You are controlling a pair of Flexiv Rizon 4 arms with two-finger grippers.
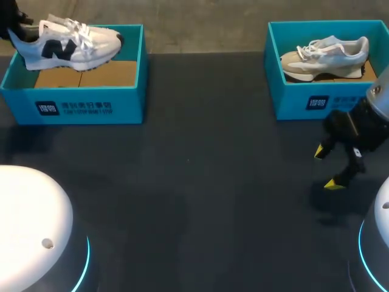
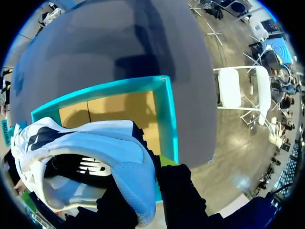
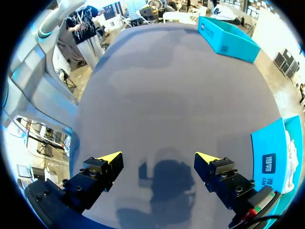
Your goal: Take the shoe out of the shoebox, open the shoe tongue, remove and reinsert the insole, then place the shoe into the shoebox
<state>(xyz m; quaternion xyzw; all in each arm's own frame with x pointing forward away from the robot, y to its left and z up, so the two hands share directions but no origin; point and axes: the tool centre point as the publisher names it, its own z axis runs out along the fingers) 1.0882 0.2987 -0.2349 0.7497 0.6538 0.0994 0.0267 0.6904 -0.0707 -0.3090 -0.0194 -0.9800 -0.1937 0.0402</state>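
Over the table's far left corner, the left gripper (image 2: 151, 205) is clamped on the heel end of the white shoe (image 1: 67, 41), holding it tilted above the open box (image 1: 79, 100). Near the right edge, the right gripper (image 3: 158, 157) hangs with fingers spread over the table (image 1: 194, 182), just before the second box (image 1: 316, 103), where a beige shoe (image 1: 325, 56) lies.
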